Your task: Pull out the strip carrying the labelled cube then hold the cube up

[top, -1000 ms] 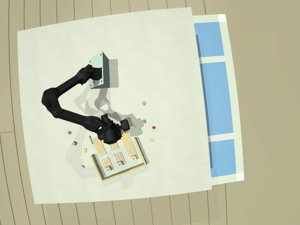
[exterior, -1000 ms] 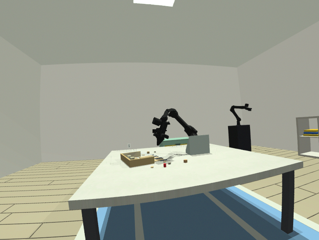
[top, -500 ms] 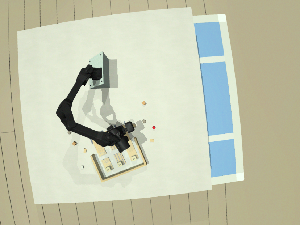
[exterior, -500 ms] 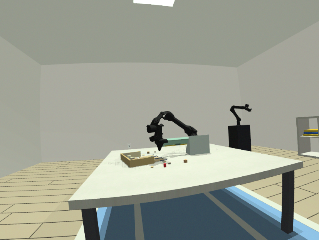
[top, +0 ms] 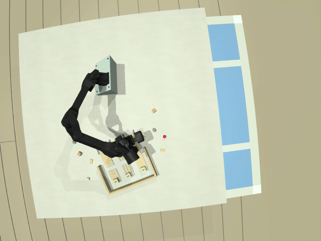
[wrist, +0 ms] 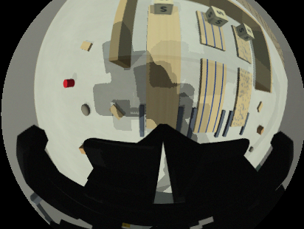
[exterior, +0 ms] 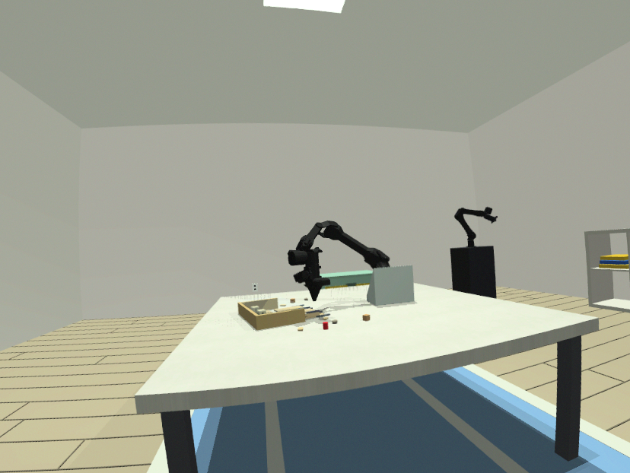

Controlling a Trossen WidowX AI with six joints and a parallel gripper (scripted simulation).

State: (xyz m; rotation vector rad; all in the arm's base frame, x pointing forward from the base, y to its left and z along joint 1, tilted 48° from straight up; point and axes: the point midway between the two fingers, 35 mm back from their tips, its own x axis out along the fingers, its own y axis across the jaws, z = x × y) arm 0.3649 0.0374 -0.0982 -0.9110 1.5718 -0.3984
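Note:
My gripper [wrist: 163,127] [exterior: 314,299] is shut and empty, tips down, a little above the near end of the plain wooden strip [wrist: 164,48] [top: 140,161]. This strip runs unbroken to a cube marked S [wrist: 163,8] [top: 143,169] at its far end. The blue-lined strip [wrist: 211,89] is in two pieces with a gap; a second S cube [wrist: 216,17] [top: 128,175] sits on its far piece. The speckled strip [wrist: 243,92] [top: 107,160] is also parted, with a third S cube [wrist: 245,32] [top: 116,180] on its far piece. The arm hides part of the strips in the top view.
A wooden wall [top: 152,166] [exterior: 280,318] [wrist: 127,33] encloses the far ends and sides. Dark guide bars [wrist: 142,120] flank the near ends. A tan block [wrist: 116,111], grey stone [wrist: 85,109] [top: 154,129] and red cylinder [wrist: 68,83] [top: 164,136] [exterior: 325,325] lie to one side.

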